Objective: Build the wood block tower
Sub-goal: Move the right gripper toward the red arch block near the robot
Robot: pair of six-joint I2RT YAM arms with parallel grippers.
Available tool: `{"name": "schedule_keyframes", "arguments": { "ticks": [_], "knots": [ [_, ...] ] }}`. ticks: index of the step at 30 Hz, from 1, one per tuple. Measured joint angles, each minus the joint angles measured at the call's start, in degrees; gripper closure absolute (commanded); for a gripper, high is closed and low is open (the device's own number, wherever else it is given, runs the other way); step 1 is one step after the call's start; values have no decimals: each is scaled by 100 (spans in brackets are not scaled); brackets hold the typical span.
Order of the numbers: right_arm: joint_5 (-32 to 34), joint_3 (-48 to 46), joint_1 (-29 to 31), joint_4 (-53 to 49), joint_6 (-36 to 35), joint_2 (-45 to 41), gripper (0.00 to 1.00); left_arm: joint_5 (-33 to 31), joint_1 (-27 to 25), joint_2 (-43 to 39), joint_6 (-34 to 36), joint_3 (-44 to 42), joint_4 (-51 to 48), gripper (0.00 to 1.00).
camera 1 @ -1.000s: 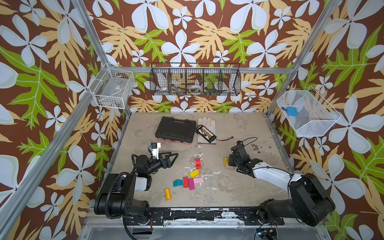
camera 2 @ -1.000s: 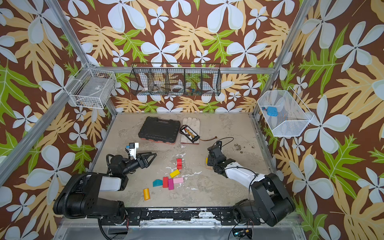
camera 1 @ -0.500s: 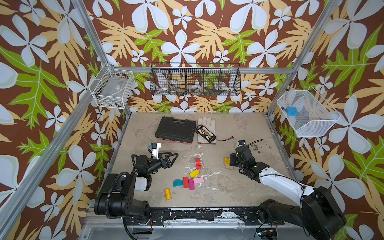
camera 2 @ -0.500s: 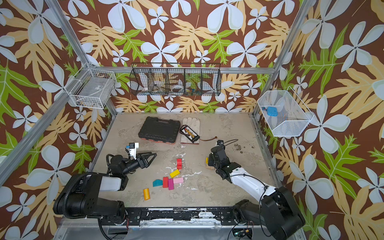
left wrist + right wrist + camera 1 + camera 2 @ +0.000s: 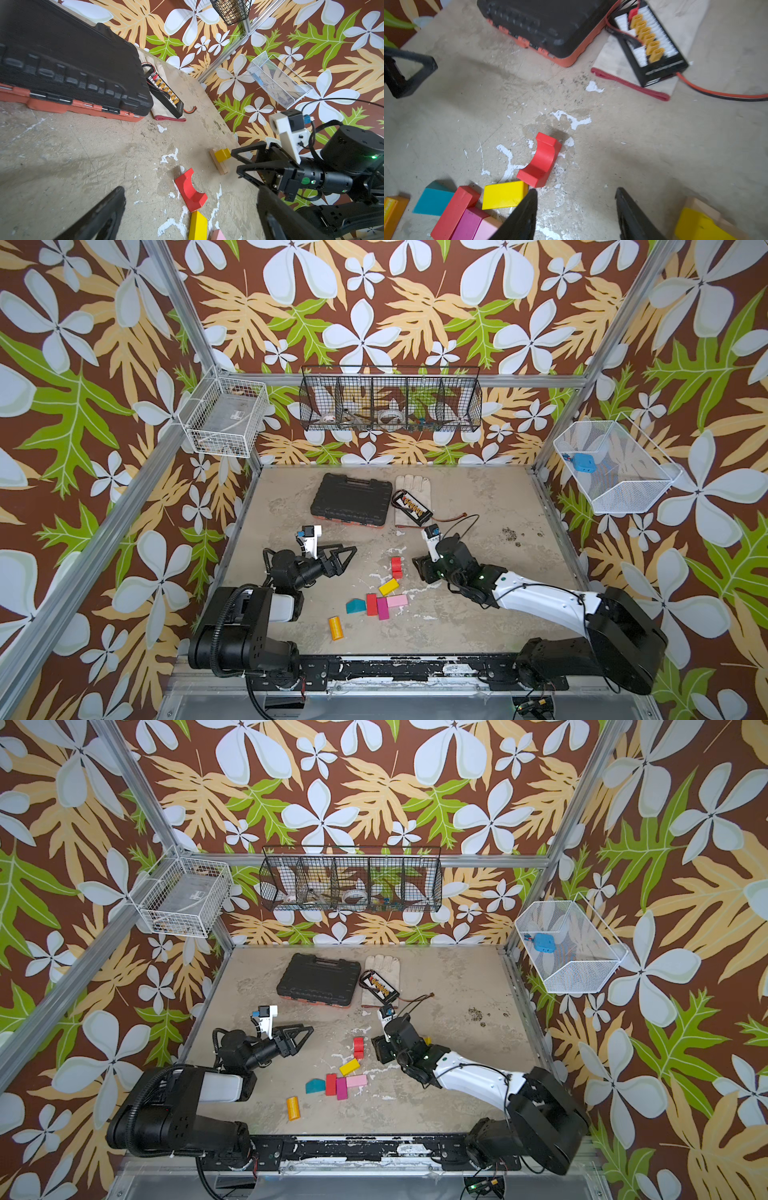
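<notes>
Looking past your right gripper (image 5: 575, 190), jaws parted and empty, you find the red wooden arch block (image 5: 539, 160) lying flat just ahead, untouched — long axis front-to-back, hollow turned upward. Left gripper (image 5: 348, 561), well apart, gapes wide.

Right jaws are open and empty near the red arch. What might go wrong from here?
1. The yellow piece stacked on the tan base stands close beside the right gripper; a swing of that arm may knock it off.
2. The red arch lies almost touching the yellow block; closing on the arch may drag that block along.
</notes>
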Motion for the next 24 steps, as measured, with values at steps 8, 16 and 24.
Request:
{"name": "schedule_keyframes", "arguments": {
  "ticks": [8,16,24],
  "knots": [
    [-181,625,352,-157,-136,1071,34,0,0,2,0,0,2,0],
    [61,957,356,-450,-133,1534,33,2,0,9,-2,0,4,0],
    [57,1023,365,-404,-133,1615,31,2,0,9,-2,0,7,0]
  ]
}}
